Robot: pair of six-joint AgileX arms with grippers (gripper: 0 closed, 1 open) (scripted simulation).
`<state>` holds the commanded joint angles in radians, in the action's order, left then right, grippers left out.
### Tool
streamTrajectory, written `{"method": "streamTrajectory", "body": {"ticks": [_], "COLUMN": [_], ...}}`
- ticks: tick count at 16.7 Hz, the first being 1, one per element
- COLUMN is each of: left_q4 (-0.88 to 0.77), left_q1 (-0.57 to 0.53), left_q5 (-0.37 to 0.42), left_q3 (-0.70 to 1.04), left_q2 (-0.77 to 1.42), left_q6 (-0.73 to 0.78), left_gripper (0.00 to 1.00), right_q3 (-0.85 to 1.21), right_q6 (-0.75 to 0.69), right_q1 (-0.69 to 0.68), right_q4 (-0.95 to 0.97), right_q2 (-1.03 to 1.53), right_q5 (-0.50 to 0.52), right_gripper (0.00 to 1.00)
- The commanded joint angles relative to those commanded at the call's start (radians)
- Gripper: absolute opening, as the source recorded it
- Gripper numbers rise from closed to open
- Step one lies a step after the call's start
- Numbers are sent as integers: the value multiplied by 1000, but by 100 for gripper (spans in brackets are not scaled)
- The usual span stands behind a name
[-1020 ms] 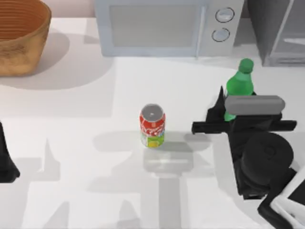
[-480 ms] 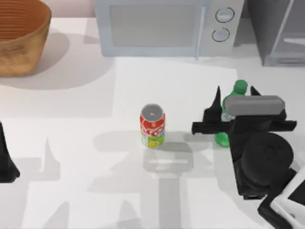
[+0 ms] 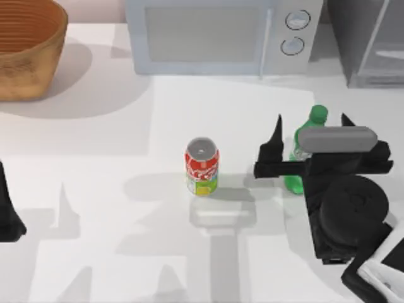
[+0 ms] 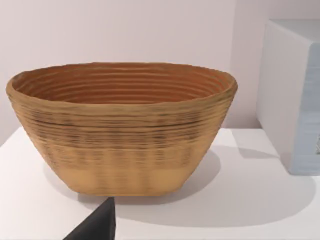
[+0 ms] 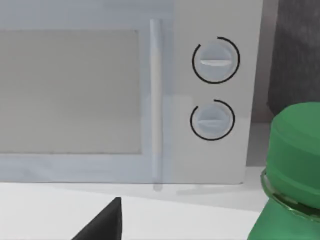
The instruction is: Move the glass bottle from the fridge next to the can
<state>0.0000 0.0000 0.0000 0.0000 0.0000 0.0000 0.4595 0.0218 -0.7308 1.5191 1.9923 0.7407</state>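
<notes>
now your right gripper [image 3: 310,136] low over table's right side, fingers spread wide, bottle [image 3: 304,151] standing loose between them, right of can [image 3: 202,166]. left arm parked at left edge.

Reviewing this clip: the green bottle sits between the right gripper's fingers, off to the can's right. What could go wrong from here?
1. The right gripper looks open around the glass bottle, so the tall bottle could tip if a finger brushes it on the way out.
2. A clear gap separates the bottle from the can, so "next to" may be judged unmet.
3. The left gripper is parked at the table's left edge, no hazard.
</notes>
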Motion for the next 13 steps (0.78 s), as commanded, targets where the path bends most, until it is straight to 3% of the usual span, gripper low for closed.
{"method": "streamTrajectory", "body": {"ticks": [13], "left_q4": [0], "left_q1": [0], "left_q5": [0], "left_q3": [0], "left_q2": [0], "left_q6": [0], "left_gripper": [100], "right_q3": [-83], "right_q6": [2], "right_q1": [-77], "right_q4": [48], "right_q2": [-29], "right_q5": [80], "right_gripper": [100]}}
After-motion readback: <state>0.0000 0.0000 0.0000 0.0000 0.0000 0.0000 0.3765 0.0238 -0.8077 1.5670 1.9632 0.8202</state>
